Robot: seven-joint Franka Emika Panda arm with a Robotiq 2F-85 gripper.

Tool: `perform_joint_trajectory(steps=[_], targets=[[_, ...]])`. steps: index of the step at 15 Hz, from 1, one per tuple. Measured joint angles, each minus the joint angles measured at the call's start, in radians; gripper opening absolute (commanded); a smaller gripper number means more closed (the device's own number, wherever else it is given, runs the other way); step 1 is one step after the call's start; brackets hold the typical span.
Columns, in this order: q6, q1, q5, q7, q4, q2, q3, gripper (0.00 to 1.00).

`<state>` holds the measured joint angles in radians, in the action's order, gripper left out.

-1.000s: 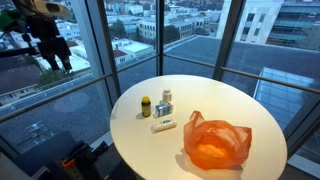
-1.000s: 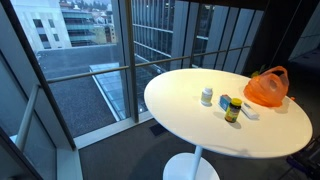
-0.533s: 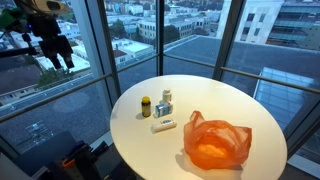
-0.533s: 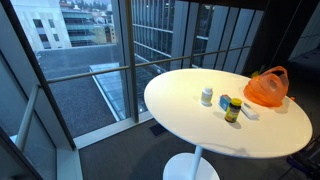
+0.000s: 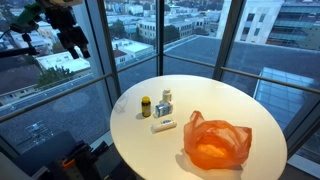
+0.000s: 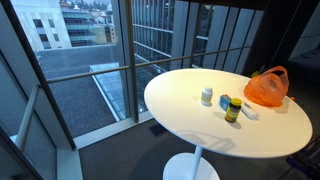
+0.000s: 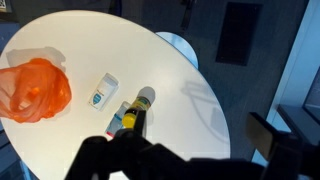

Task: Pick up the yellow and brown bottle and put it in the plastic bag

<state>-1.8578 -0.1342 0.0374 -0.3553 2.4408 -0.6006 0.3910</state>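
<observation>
The dark pincer (image 5: 73,42) hangs high up by the window, well apart from the round white table (image 5: 240,100). It is small and dark against the glass, but its fingers are wide apart. In the wrist view the pincer (image 7: 130,155) is only a black, blurry shape along the bottom edge. It covers the near rim of the table (image 7: 200,110) there.

The crinkly orange plastic bag (image 5: 217,143) sits on the table with its mouth open at the top. The inside looks orange all through (I cannot make out anything in it). It also shows in the other outside view (image 6: 266,88) and the wrist view (image 7: 35,88).

The small yellow and brown bottle (image 5: 146,106) stands upright on the table, well apart from the bag. It is near a white bottle (image 5: 166,100) and a white tube (image 5: 163,125) lying flat. It looks yellow on top and dark brown lower down. Its label is too small to read in any view (image 6: 232,111) (image 7: 133,115).
</observation>
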Motion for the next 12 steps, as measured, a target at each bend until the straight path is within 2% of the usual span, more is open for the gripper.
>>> perform_joint_trajectory(steps=[5, 12], targets=[[-0.078, 0.049, 0.016, -0.032, -0.070, 0.146, -0.028, 1.00], [-0.188, 0.068, 0.021, -0.032, -0.129, 0.301, -0.125, 1.00]])
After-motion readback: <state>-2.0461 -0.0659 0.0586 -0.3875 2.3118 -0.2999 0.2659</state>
